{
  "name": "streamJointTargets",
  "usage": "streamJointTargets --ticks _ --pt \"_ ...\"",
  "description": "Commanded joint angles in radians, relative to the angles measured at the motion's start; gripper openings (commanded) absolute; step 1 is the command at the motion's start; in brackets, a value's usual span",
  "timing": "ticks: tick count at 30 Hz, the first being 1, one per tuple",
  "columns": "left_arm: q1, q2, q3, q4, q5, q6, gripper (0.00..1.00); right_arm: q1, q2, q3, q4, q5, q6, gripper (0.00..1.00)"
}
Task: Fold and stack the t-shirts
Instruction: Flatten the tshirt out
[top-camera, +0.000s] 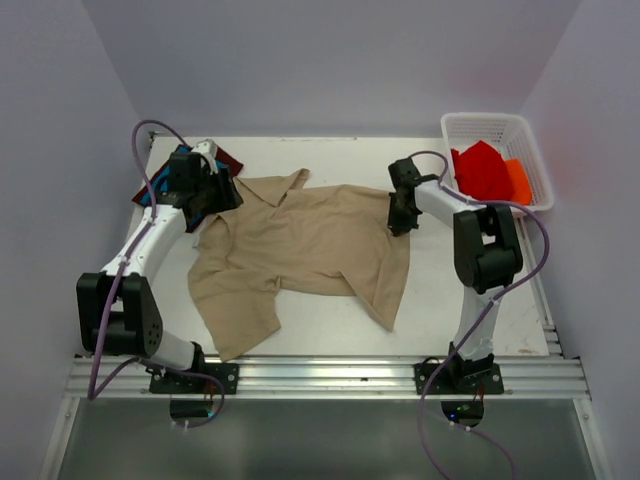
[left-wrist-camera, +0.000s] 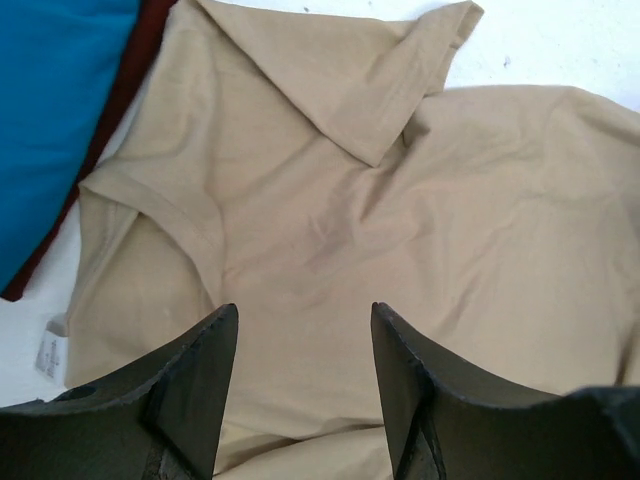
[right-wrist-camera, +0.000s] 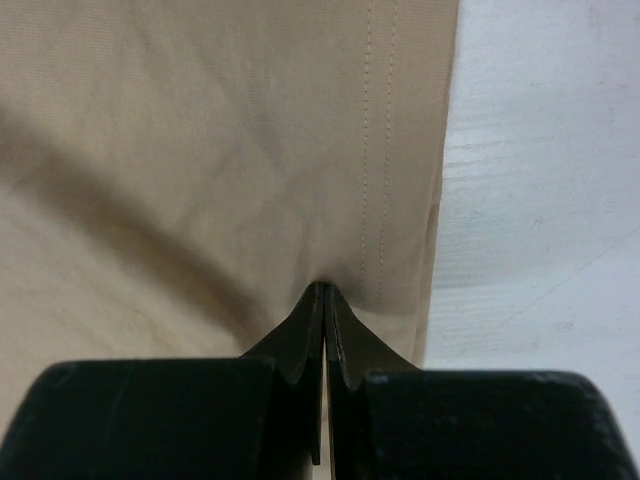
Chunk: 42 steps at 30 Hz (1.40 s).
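Observation:
A tan t-shirt (top-camera: 310, 240) lies spread and wrinkled across the middle of the table, one sleeve folded over near the collar (left-wrist-camera: 370, 90). Over its collar end hovers my left gripper (top-camera: 222, 195), open, with nothing but bare tan cloth between the fingers (left-wrist-camera: 305, 310). At the shirt's far right edge my right gripper (top-camera: 400, 222) is shut, pinching the cloth just inside the stitched hem (right-wrist-camera: 325, 288). A blue t-shirt (left-wrist-camera: 50, 100) lies on a maroon t-shirt (left-wrist-camera: 120, 90) at the back left, beside the tan collar. The left arm mostly hides them in the top view; a maroon corner (top-camera: 228, 160) shows.
A white basket (top-camera: 480, 118) at the back right corner holds red and orange cloth (top-camera: 485, 170). Bare white table (top-camera: 480, 310) shows to the right of the tan shirt and along the front. Metal rails run along the near edge.

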Motion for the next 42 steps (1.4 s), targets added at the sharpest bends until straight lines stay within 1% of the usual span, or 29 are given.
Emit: streamJointTargets --ticks 1,3,4,5,8,11,15,17,18,22,24,25,26,27,28,29,30,31,32,33,34,35,37,38,40,41,42 --pt "-0.007 0.004 0.019 0.040 0.057 0.016 0.59 -0.004 0.062 0.054 -0.120 0.183 0.037 0.00" --pt "-0.009 0.011 0.019 0.039 0.046 0.010 0.59 -0.004 0.068 0.078 -0.191 0.300 0.059 0.00" --pt "-0.009 0.016 0.022 0.028 0.042 0.008 0.59 -0.002 0.069 0.083 -0.211 0.419 0.069 0.00" --pt "-0.009 0.031 0.029 0.019 0.037 0.005 0.59 -0.004 0.071 0.094 -0.248 0.482 0.080 0.00" --pt "-0.009 0.063 0.043 -0.003 0.033 0.002 0.58 -0.021 0.092 0.130 -0.308 0.591 0.108 0.00" --pt "-0.012 0.090 0.056 -0.018 0.033 -0.004 0.57 -0.056 0.131 0.173 -0.346 0.638 0.117 0.00" --pt "-0.027 0.122 0.074 -0.015 0.040 -0.010 0.57 -0.083 0.180 0.224 -0.354 0.619 0.109 0.00" --pt "-0.048 0.148 0.094 0.019 0.057 -0.018 0.57 -0.084 0.197 0.256 -0.346 0.609 0.099 0.00" --pt "-0.054 0.157 0.102 0.045 0.106 -0.021 0.57 -0.085 0.201 0.273 -0.349 0.618 0.097 0.00" --pt "-0.110 0.209 0.151 0.207 0.197 -0.074 0.57 -0.084 0.217 0.353 -0.355 0.635 0.073 0.00" --pt "-0.152 0.287 0.238 0.218 0.238 -0.093 0.57 -0.083 0.221 0.399 -0.348 0.607 0.057 0.00" --pt "-0.166 0.374 0.338 0.191 0.241 -0.087 0.53 -0.082 0.220 0.404 -0.336 0.592 0.053 0.00" --pt "-0.183 0.425 0.400 0.156 0.235 -0.079 0.46 -0.082 0.217 0.407 -0.325 0.568 0.045 0.00" --pt "-0.194 0.477 0.461 0.116 0.214 -0.073 0.35 -0.074 0.200 0.402 -0.310 0.541 0.024 0.00" --pt "-0.211 0.528 0.568 0.052 0.206 -0.070 0.28 -0.067 0.188 0.384 -0.276 0.505 0.013 0.00" --pt "-0.216 0.612 0.610 0.033 0.195 -0.068 0.18 -0.061 0.172 0.372 -0.262 0.491 0.008 0.00" --pt "-0.219 0.646 0.647 0.021 0.168 -0.067 0.00 -0.047 0.139 0.355 -0.244 0.478 -0.009 0.00" --pt "-0.220 0.677 0.681 -0.008 0.143 -0.065 0.00 -0.041 0.119 0.321 -0.225 0.466 -0.015 0.00" --pt "-0.222 0.733 0.753 -0.032 0.120 -0.041 0.00 -0.034 0.102 0.306 -0.196 0.439 -0.021 0.00" --pt "-0.223 0.758 0.788 -0.073 0.067 -0.025 0.00 -0.031 0.085 0.293 -0.187 0.423 -0.026 0.00" --pt "-0.229 0.781 0.847 -0.090 0.051 -0.010 0.00 -0.030 0.056 0.272 -0.178 0.409 -0.024 0.00" --pt "-0.232 0.824 0.874 -0.108 0.030 0.022 0.00 -0.030 0.046 0.263 -0.164 0.380 -0.029 0.00" --pt "-0.248 0.875 0.943 -0.167 0.004 0.077 0.00 -0.024 0.027 0.255 -0.161 0.372 -0.026 0.00" --pt "-0.254 0.887 0.959 -0.182 -0.036 0.093 0.11 -0.024 0.023 0.253 -0.159 0.363 -0.029 0.00" --pt "-0.272 0.909 0.973 -0.200 -0.067 0.128 0.27 -0.018 0.011 0.246 -0.155 0.339 -0.029 0.00" --pt "-0.277 0.915 0.974 -0.200 -0.085 0.136 0.39 -0.016 0.008 0.241 -0.153 0.334 -0.029 0.00" --pt "-0.282 0.918 0.970 -0.194 -0.089 0.140 0.43 -0.010 0.003 0.235 -0.150 0.322 -0.029 0.00"
